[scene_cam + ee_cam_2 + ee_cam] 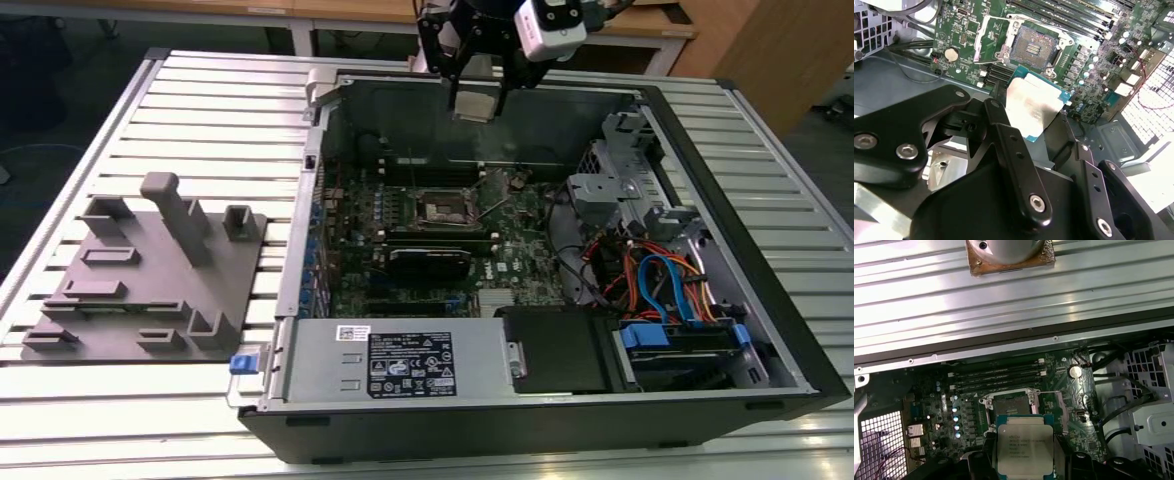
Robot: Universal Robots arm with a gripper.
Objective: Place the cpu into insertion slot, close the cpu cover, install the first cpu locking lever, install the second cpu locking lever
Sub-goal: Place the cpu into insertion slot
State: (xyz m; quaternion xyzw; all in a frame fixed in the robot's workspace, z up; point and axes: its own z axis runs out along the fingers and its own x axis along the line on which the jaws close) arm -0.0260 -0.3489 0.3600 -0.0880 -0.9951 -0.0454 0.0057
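Well above the open insertion slot (pixel 1036 46), the gripper (pixel 1030 120) pinches the cpu (pixel 1034 102) by opposite edges.

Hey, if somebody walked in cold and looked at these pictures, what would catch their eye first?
Most likely the cpu, its silver top bright in both wrist views, gripped in the claw above the open computer case. Inside the case, the insertion slot lies uncovered and empty. A grey fixture plate sits beside the case at the exterior view's left.
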